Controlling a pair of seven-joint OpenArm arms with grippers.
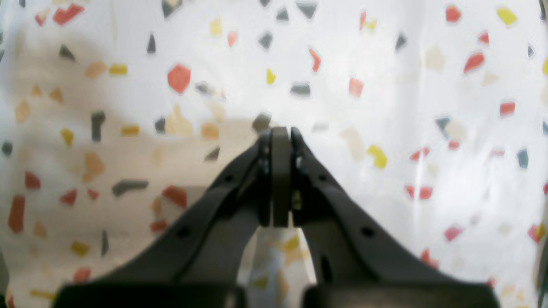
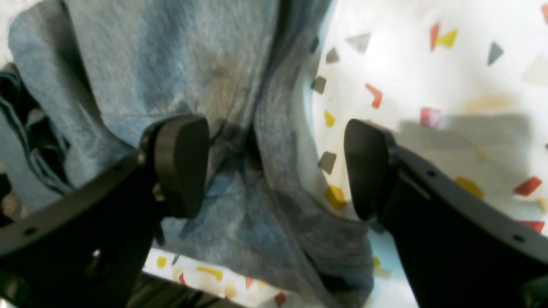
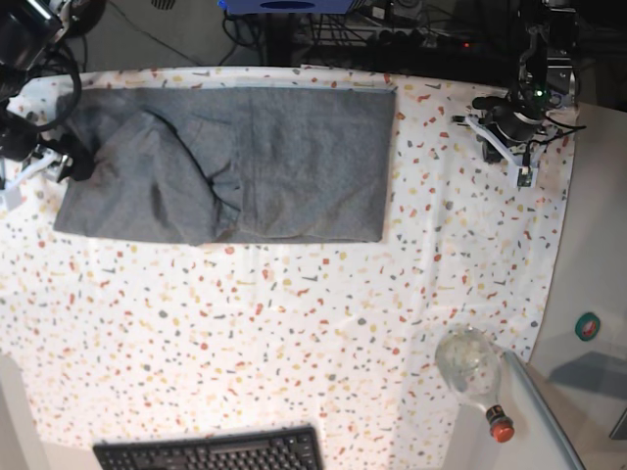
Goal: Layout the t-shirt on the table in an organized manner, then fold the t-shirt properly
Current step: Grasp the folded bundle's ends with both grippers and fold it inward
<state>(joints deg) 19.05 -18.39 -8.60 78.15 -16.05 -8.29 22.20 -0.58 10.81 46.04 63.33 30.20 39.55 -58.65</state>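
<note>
The grey t-shirt (image 3: 255, 162) lies as a wide band across the far part of the speckled table (image 3: 294, 333). Its left end is rumpled, with a diagonal fold. My right gripper (image 3: 67, 162) is at that left end. In the right wrist view the right gripper (image 2: 274, 167) is open, and its fingers (image 2: 182, 162) straddle the edge of the t-shirt (image 2: 239, 128), cloth lying between them. My left gripper (image 3: 517, 157) hangs over bare table near the far right corner, well apart from the shirt. In the left wrist view the left gripper (image 1: 280, 134) is shut with nothing in it.
A clear bottle with a red cap (image 3: 475, 372) lies at the table's front right edge. A black keyboard (image 3: 206, 452) sits at the front edge. A small green roll (image 3: 588, 326) rests on the plain side surface at the right. Cables run behind the table.
</note>
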